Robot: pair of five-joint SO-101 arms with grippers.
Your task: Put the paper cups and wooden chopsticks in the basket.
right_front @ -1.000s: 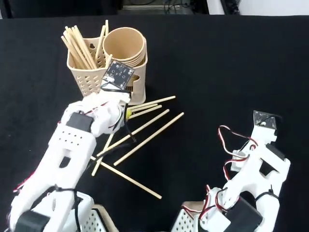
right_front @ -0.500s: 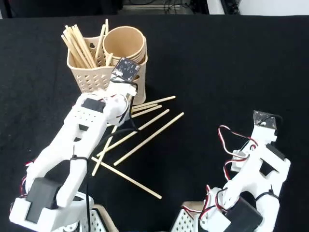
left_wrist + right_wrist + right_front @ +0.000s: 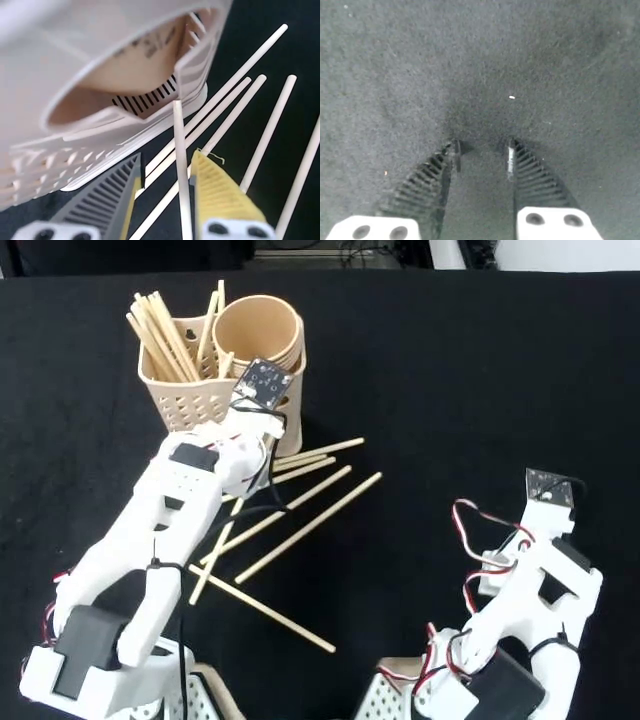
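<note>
One chopstick (image 3: 179, 150) lay between the left gripper's (image 3: 167, 156) open jaws, right beside the yellow one, near the basket (image 3: 100, 60). The right gripper's (image 3: 482, 150) jaws were apart too.

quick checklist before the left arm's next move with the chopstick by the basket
1. Chopstick between the left gripper fingers: ok.
2. Fingers closed on it: not ok, a gap shows on one side.
3. Basket upright, paper cups inside: ok.
4. All chopsticks in the basket: not ok, loose chopsticks lie on the table.
5. Right gripper away from the basket, open, empty: ok.
</note>
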